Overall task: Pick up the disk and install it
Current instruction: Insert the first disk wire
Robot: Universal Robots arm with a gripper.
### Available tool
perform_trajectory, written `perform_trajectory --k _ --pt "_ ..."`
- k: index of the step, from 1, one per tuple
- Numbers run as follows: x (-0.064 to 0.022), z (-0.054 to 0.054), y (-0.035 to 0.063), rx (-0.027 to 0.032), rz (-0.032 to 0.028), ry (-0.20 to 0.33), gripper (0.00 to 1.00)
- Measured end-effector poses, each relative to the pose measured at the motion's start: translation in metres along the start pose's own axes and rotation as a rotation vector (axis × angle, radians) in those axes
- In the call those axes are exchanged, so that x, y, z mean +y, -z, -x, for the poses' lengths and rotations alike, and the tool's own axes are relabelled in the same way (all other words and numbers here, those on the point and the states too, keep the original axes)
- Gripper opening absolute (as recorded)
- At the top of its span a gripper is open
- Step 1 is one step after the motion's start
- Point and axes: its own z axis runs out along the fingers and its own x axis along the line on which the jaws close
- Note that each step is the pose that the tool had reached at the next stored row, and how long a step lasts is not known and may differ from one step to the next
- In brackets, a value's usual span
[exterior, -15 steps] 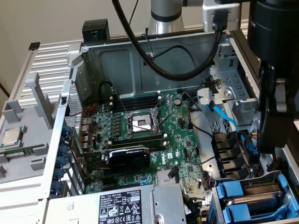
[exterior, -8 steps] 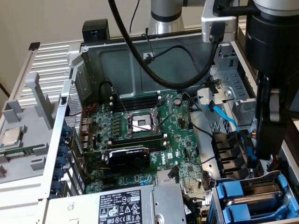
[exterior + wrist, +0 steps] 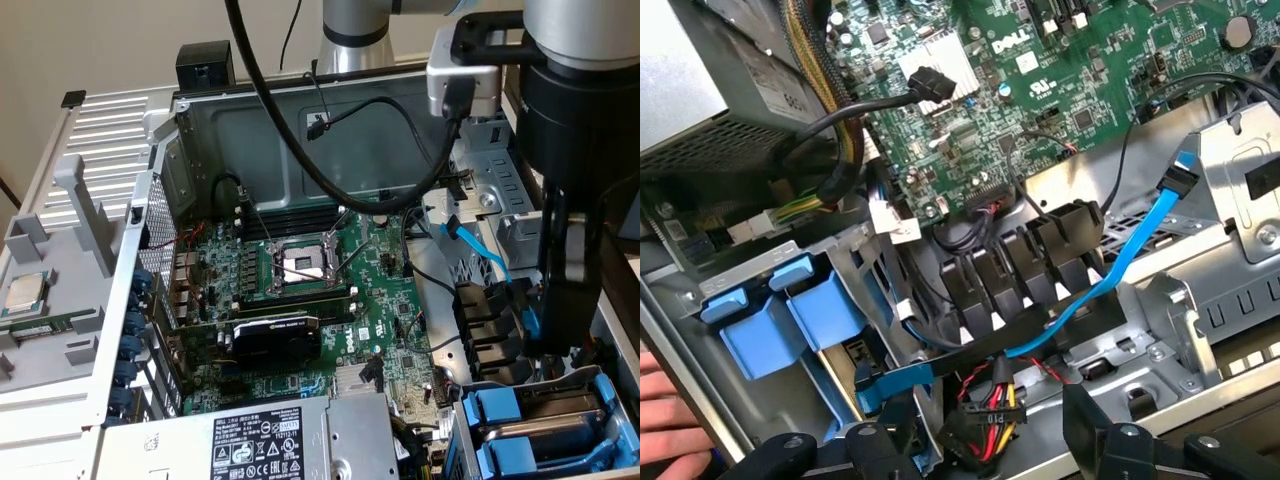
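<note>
Blue plastic frames the silver-grey rectangular disk (image 3: 500, 410), which looks seated in the grey metal drive cage (image 3: 880, 330) near your black two-fingered gripper (image 3: 990, 452). You seem at the installing step's end. Jaws stand wide apart, gripping nothing. Any move calls for clearing the flat blue data cable (image 3: 1110, 285).

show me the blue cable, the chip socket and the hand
blue cable (image 3: 1127, 257): wrist view, midway along its flat run
chip socket (image 3: 303, 265): exterior view, centre of its metal frame
hand (image 3: 668, 415): wrist view, on the fingers beside the case edge
</note>
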Motion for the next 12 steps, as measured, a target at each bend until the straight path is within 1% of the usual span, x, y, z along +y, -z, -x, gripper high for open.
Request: perform_trajectory --k 4,5,6,8,9,11,12 --pt "0.0013 -0.0005 -0.0011 -0.0006 0.0003 -0.001 0.7" --pt "0.0014 -0.0005 -0.0016 -0.0006 0.0004 -0.001 0.67" --pt "0.0014 -0.0005 -0.002 -0.0006 0.0004 -0.002 0.67" --pt "0.0015 -0.0005 -0.0024 -0.0003 0.0002 -0.002 0.55" --pt "0.0015 -0.0006 -0.0025 -0.0003 0.0002 -0.003 0.55" --pt "0.0015 -0.0006 -0.0026 -0.0003 0.0002 -0.003 0.43" --pt "0.0015 -0.0006 -0.0026 -0.0003 0.0003 -0.003 0.43"
